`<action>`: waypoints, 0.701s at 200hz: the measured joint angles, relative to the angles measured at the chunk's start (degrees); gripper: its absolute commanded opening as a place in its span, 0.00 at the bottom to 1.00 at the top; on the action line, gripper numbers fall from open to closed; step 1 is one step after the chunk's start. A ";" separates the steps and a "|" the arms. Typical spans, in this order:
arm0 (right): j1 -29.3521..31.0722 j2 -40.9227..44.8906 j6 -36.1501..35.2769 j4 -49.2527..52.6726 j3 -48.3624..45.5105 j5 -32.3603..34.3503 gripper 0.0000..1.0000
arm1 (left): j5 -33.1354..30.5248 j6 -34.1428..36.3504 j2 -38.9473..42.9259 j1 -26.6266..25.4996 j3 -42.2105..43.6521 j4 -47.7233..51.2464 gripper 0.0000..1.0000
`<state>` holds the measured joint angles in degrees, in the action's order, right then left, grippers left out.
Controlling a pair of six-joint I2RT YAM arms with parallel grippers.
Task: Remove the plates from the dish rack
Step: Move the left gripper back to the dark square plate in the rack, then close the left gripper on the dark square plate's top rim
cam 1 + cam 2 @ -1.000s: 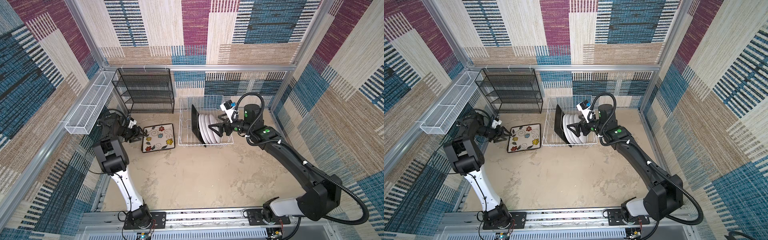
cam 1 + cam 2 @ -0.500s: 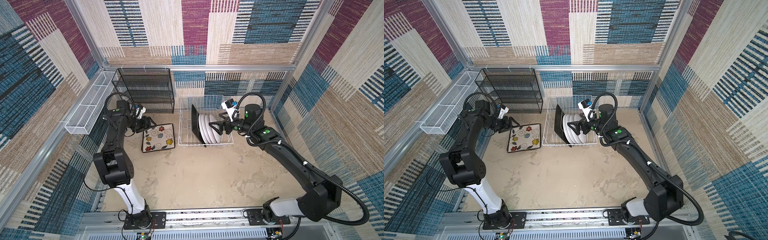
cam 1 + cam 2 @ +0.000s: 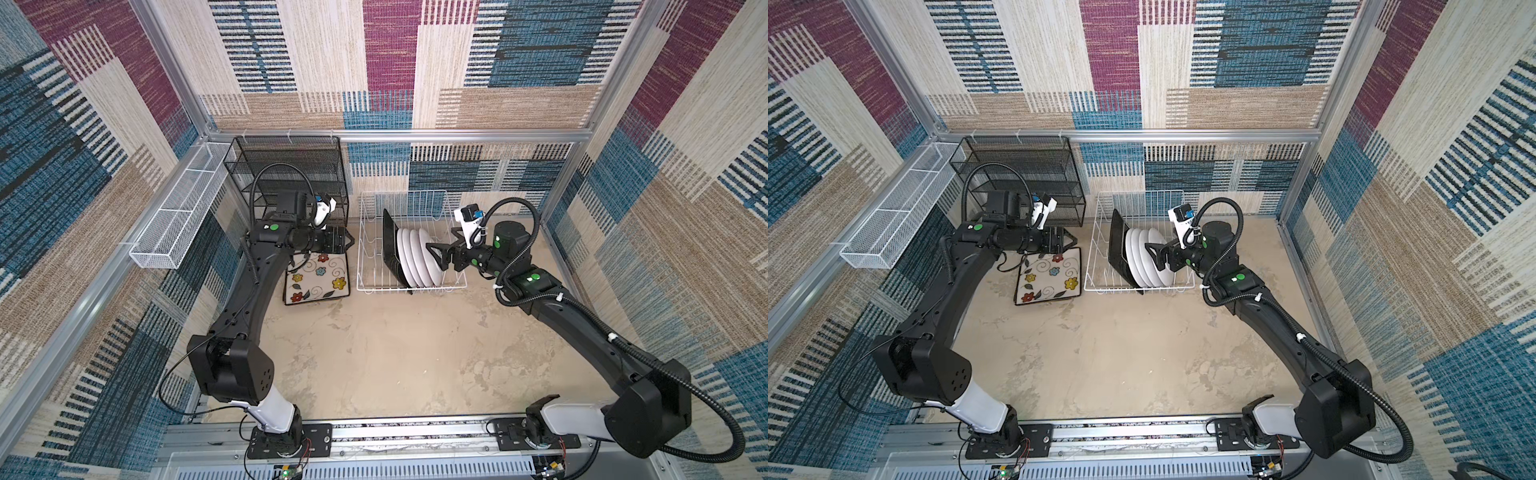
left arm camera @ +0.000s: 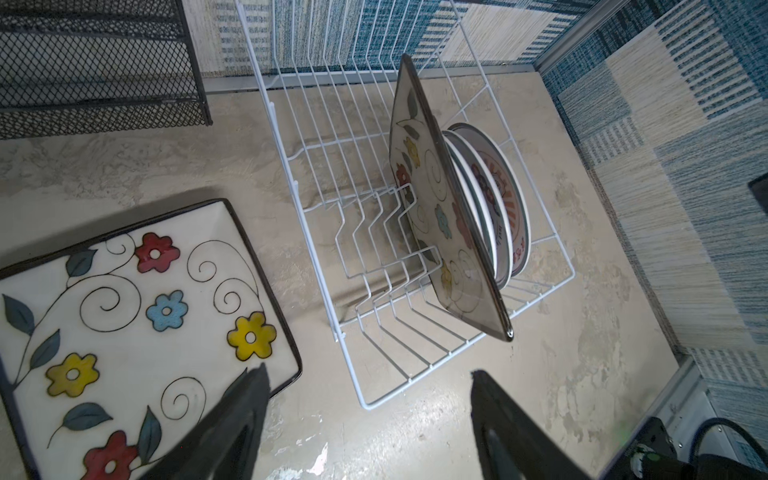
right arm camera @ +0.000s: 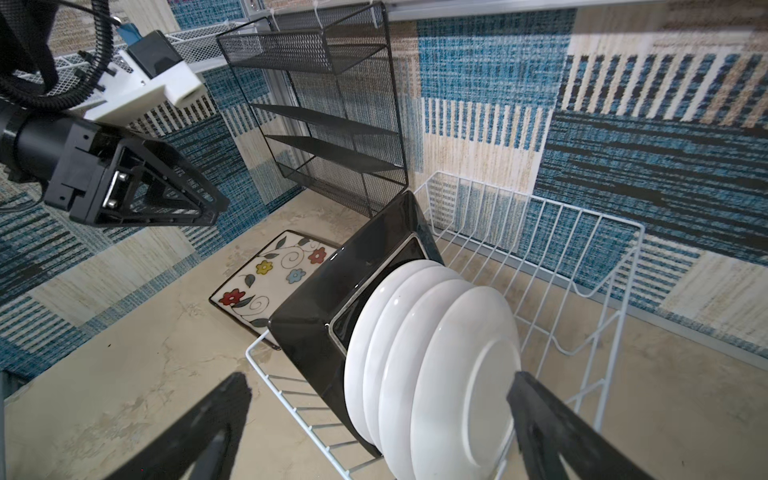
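Observation:
The white wire dish rack (image 3: 451, 216) (image 3: 1100, 232) stands at the back of the table. In it one black-backed square plate (image 3: 390, 243) (image 5: 332, 291) stands upright, its flowered face (image 4: 428, 216) toward the left arm, with several round white plates (image 3: 417, 259) (image 5: 436, 365) behind it. Another flowered square plate (image 3: 316, 278) (image 4: 124, 299) lies flat left of the rack. My left gripper (image 3: 347, 241) (image 4: 370, 374) hovers open and empty over that plate's far edge. My right gripper (image 3: 440, 254) (image 5: 378, 380) is open wide at the outermost round plate, holding nothing.
A black mesh shelf unit (image 3: 291, 174) stands at the back left, close behind the left arm. A long white mesh basket (image 3: 178, 216) hangs on the left wall rail. Patterned walls enclose the table. Bare tabletop (image 3: 395, 353) stretches in front of the rack.
My left gripper has risen from the flat square plate's left side and swung right toward the rack, its jaws opening wider. The right arm has barely moved.

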<state>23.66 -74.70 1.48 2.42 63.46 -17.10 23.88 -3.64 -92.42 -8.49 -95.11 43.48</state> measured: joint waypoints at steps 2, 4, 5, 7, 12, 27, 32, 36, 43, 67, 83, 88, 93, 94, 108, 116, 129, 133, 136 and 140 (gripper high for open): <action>0.00 0.11 0.00 -0.09 -0.15 0.17 0.99 | 0.00 -0.33 0.17 -0.33 0.35 -0.55 0.80; 0.00 0.22 0.00 -0.15 -0.26 0.33 0.99 | -0.02 -0.66 0.33 -0.61 0.68 -1.09 0.80; 0.00 0.24 0.00 -0.17 -0.31 0.37 0.99 | -0.02 -0.72 0.39 -0.72 0.79 -1.27 0.80; 0.00 0.33 0.04 -0.24 -0.44 0.61 0.99 | -0.17 -0.92 0.55 -1.03 1.09 -1.77 0.80; 0.00 0.48 0.20 -0.37 -0.61 1.18 0.99 | -1.14 -1.36 0.85 -1.79 1.73 -2.82 0.80; 0.00 0.92 0.48 -1.20 -1.20 2.03 0.99 | -2.49 -2.71 1.33 -4.20 3.02 -5.68 0.80; 0.00 1.05 0.59 -1.40 -1.38 2.25 0.99 | -2.64 -3.10 1.33 -5.05 3.19 -6.40 0.80; 0.00 1.11 0.59 -1.53 -1.51 2.34 0.99 | -2.64 -3.34 1.31 -5.62 3.23 -6.84 0.80; 0.00 1.20 0.63 -1.68 -1.64 2.38 0.99 | -2.69 -3.72 1.11 -6.62 3.23 -7.63 0.80; 0.00 1.27 1.18 -1.73 -1.70 3.21 0.99 | -2.80 -5.01 -0.55 -9.38 2.95 -9.40 0.79; 0.00 1.33 1.44 -1.70 -1.70 3.78 0.99 | -3.82 -6.16 -1.97 -11.04 2.80 -9.75 0.78; 0.00 1.33 1.44 -1.70 -1.70 3.80 0.99 | -4.20 -6.58 -2.51 -11.63 2.67 -9.81 0.77; -0.02 1.38 1.44 -1.68 -1.70 3.82 0.99 | -4.17 -6.86 -3.04 -12.20 2.54 -9.81 0.76; -0.02 1.38 1.44 -1.68 -1.70 3.85 0.99 | -4.20 -6.91 -3.13 -12.26 2.51 -9.81 0.76; 0.00 1.55 1.51 -1.60 -1.68 4.24 0.99 | -4.24 -8.09 -4.66 -13.57 1.86 -9.79 0.73; 0.00 1.64 1.66 -1.60 -1.68 4.26 0.99 | -4.22 -8.81 -5.51 -14.05 1.40 -9.81 0.72; 0.00 1.68 1.68 -1.57 -1.68 4.70 0.99 | -4.68 -9.97 -7.02 -14.47 0.57 -9.84 0.70; 0.00 1.68 1.68 -1.49 -1.68 4.79 0.99 | -5.07 -9.94 -7.45 -14.56 0.31 -9.79 0.69; 0.00 1.70 1.68 -1.44 -1.68 4.79 0.99 | -5.42 -10.12 -7.78 -14.69 0.11 -9.79 0.69; 0.00 1.70 1.68 -1.36 -1.68 4.79 0.99 | -5.75 -10.32 -8.28 -14.86 -0.15 -9.84 0.69</action>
<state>23.66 -72.99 3.16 1.06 61.78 -12.32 18.13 -13.96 -100.71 -23.35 -95.26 33.65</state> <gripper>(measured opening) 0.993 0.696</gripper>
